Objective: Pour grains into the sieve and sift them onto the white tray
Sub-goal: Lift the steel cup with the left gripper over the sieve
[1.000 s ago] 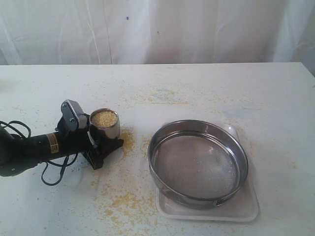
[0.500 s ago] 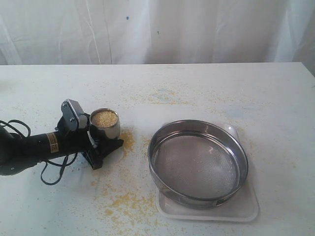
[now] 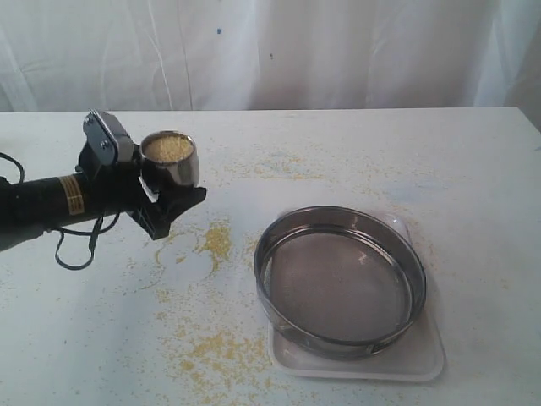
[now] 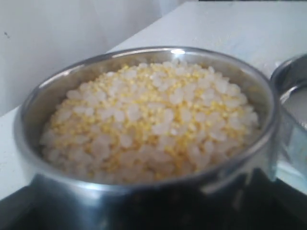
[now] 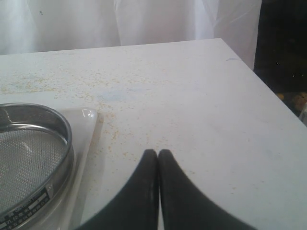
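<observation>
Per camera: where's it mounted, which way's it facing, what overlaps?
Exterior: off the arms, raised, facing across the table to the white curtain; shows left arm, left hand gripping the cup of grains, sieve on white tray.
Left wrist: behind the cup, looking over the grains; dark hand edge shows.
Right wrist: low over the table, facing the curtain; shut right hand in front.
Shared: sieve rim in all three.

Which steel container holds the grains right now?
The small cup, full to the brim; the wide sieve on the tray shows only bare mesh.
</observation>
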Controlling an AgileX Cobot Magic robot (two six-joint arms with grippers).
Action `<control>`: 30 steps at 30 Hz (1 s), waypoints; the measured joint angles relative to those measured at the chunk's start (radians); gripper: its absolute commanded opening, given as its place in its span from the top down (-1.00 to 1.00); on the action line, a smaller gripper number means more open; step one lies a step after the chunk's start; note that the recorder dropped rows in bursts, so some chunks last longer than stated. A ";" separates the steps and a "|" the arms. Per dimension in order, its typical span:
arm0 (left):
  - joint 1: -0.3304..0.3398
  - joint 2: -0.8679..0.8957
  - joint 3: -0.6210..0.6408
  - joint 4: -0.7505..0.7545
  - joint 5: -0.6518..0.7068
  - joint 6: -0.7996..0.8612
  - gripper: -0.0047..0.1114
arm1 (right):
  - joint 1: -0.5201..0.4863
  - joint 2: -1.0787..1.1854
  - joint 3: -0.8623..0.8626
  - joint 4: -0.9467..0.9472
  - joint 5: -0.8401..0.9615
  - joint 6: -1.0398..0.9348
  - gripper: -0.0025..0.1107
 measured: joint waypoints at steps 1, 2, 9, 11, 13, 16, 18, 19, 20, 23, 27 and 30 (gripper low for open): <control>0.000 -0.030 0.000 0.012 0.002 -0.050 0.92 | 0.000 0.000 0.000 0.000 0.000 0.000 0.96; 0.000 -0.052 0.000 0.022 0.004 -0.084 0.92 | 0.000 0.000 0.000 0.000 0.000 0.000 0.96; -0.025 -0.270 0.000 0.062 0.007 -0.319 0.92 | 0.000 0.000 0.000 0.000 0.000 0.000 0.96; -0.054 -0.326 0.000 0.064 0.007 -0.335 0.92 | 0.000 0.000 0.000 0.000 0.000 0.000 0.96; -0.097 -0.369 0.000 0.064 0.003 -0.342 0.92 | 0.000 0.000 0.000 0.000 0.000 0.000 0.96; -0.176 -0.416 0.000 0.066 0.032 -0.349 0.92 | 0.000 0.000 0.000 0.000 0.000 0.000 0.96; -0.241 -0.439 0.000 0.062 0.114 -0.368 0.92 | 0.000 0.000 0.000 0.000 0.000 0.000 0.96; -0.279 -0.447 0.000 0.049 0.174 -0.377 0.92 | 0.000 0.000 0.000 0.000 0.000 0.000 0.96; -0.317 -0.452 0.000 0.030 0.233 -0.382 0.92 | 0.000 0.000 0.000 0.000 0.000 0.000 0.96; -0.415 -0.452 0.000 -0.069 0.381 -0.387 0.92 | 0.000 0.000 0.000 0.000 0.000 0.000 0.96; -0.480 -0.450 0.002 -0.152 0.444 -0.365 0.92 | 0.000 0.000 0.000 0.000 0.000 0.000 0.96; -0.502 -0.438 0.002 -0.168 0.447 -0.359 0.92 | 0.000 0.000 0.000 0.000 0.000 0.000 0.96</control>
